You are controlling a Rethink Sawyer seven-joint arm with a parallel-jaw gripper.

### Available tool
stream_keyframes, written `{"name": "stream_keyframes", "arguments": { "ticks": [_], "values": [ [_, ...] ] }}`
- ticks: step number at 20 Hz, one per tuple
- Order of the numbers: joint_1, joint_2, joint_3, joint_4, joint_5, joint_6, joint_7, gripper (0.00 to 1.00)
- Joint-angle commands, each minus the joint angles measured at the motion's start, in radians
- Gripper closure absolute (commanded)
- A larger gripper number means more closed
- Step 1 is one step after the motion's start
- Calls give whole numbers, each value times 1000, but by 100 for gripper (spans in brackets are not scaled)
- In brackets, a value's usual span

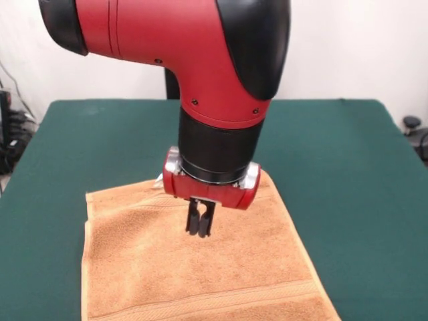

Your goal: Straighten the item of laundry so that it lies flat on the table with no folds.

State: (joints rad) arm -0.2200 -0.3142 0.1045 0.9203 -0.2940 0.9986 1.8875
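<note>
One towel (200, 274), one table (354, 167), one tool (199, 227) pinched together.

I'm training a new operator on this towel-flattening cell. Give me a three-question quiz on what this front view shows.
1. True or false: the gripper holds a raised corner of the towel.
2. What colour is the table top? A) dark green B) white C) red
3. Fill in: the gripper's fingertips point down over the towel's ____ part. (middle / outside edge)

Key:
1. False. The fingers look closed together with no cloth between them, and the towel lies spread on the table.
2. A.
3. Middle. The gripper is over the towel's inner area, away from the border band near the picture's bottom. The tips do not touch the cloth.
</note>
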Motion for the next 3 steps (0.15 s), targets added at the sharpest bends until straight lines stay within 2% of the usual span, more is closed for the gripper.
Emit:
{"name": "stream_keyframes", "arguments": {
  "ticks": [1,3],
  "values": [
    [31,-21,-2,155,-29,-88,62,100],
    [31,-15,2,143,-30,-92,59,100]
  ]
}}
